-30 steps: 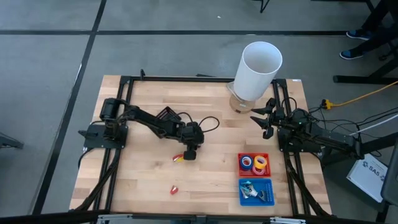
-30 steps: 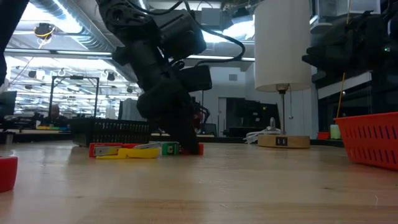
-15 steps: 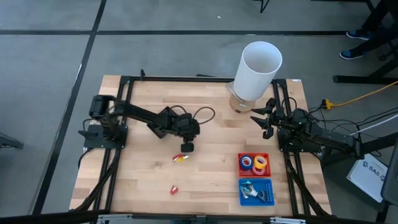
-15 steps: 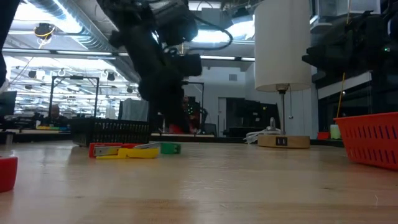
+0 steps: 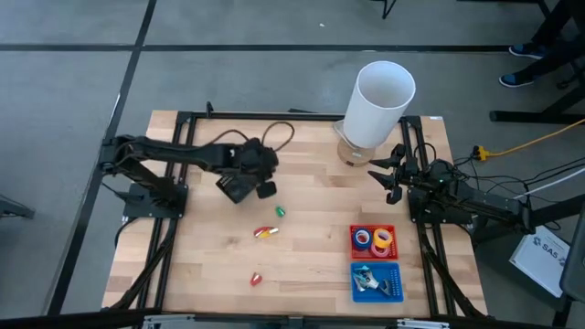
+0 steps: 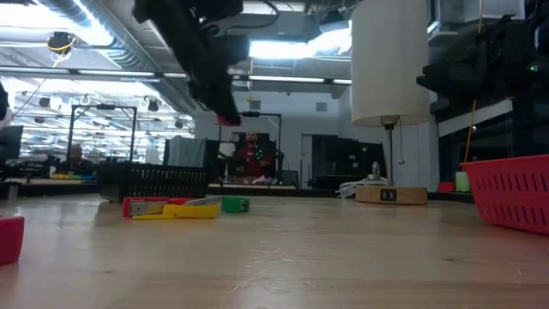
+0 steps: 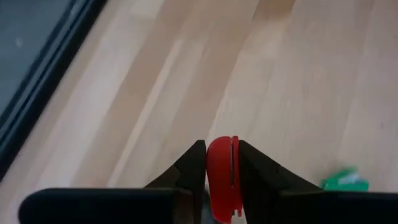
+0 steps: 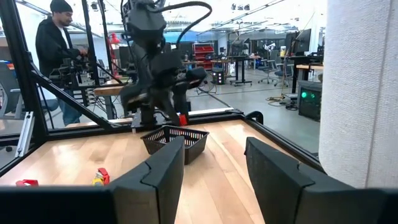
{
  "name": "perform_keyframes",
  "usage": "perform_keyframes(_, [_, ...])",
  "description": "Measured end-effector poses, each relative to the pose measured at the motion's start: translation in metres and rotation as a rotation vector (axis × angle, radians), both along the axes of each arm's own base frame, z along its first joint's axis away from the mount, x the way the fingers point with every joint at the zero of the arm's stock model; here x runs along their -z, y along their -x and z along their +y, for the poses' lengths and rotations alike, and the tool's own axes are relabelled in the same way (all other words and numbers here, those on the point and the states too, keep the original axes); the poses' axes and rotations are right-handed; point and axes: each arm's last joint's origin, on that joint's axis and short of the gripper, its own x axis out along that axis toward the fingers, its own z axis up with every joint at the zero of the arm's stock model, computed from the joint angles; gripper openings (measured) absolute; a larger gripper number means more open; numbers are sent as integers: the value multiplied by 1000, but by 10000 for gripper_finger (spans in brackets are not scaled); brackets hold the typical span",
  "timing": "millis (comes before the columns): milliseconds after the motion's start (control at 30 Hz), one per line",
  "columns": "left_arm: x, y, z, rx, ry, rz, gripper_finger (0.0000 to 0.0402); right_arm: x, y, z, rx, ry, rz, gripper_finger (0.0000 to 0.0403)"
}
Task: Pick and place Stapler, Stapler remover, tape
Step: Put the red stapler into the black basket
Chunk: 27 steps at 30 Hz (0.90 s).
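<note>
The left gripper (image 5: 265, 190) is hanging over the table's (image 5: 311, 260) bare middle. At its five o'clock a green piece (image 5: 280, 211) and a red-yellow stapler (image 5: 264, 232) are lying; the black basket (image 5: 239, 170) is crowding it on the left.

Left tool (image 7: 221, 163) raised, clamped shut.

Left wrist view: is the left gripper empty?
No. The left gripper is shut on a small red piece, pinched between its two fingers above the wooden table.
</note>
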Motion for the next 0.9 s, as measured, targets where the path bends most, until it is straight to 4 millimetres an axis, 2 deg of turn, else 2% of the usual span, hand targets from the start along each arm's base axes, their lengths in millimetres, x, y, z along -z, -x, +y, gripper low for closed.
perform_keyframes(267, [-4,23,19,-125,65,70,68,0,0,0,0,0,0,171])
perform_keyframes(500, [18,34,27,-170,87,135,68,0,0,0,0,0,0,171])
perform_keyframes(900, [23,39,40,-219,86,124,68,0,0,0,0,0,0,171])
